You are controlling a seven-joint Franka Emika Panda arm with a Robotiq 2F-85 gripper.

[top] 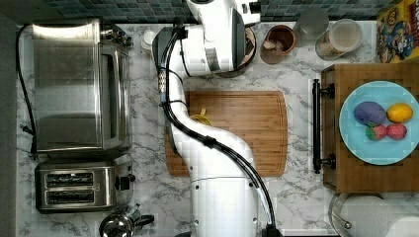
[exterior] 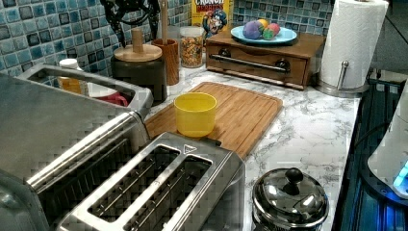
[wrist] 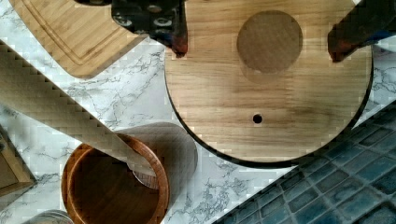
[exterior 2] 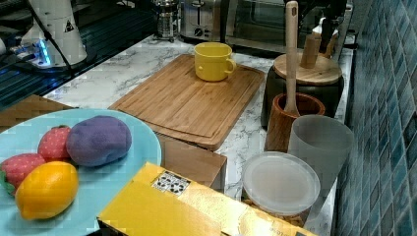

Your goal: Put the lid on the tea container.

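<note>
The tea container (exterior: 139, 79) is a round black canister standing by the tiled wall; in the top view my arm covers most of it and part of its rim (top: 251, 53) shows. A round wooden lid (wrist: 261, 107) with a thick upright knob (wrist: 269, 41) lies flat on top of the container, also seen as the lid (exterior: 138, 53) in the left view and the lid (exterior 2: 307, 70) in the right view. My gripper (wrist: 261, 46) hangs open just above the lid, one fingertip (wrist: 180, 44) on each side of the knob and apart from it.
A brown wooden cup (wrist: 112, 186) holding a wooden utensil (exterior 2: 292, 54) stands right beside the container. A yellow mug (exterior: 195, 114) sits on the cutting board (top: 247, 128). A toaster oven (top: 74, 84), cereal jar (exterior: 191, 45), frosted cup (exterior 2: 319, 142) and tiled wall (exterior 2: 388, 98) crowd around.
</note>
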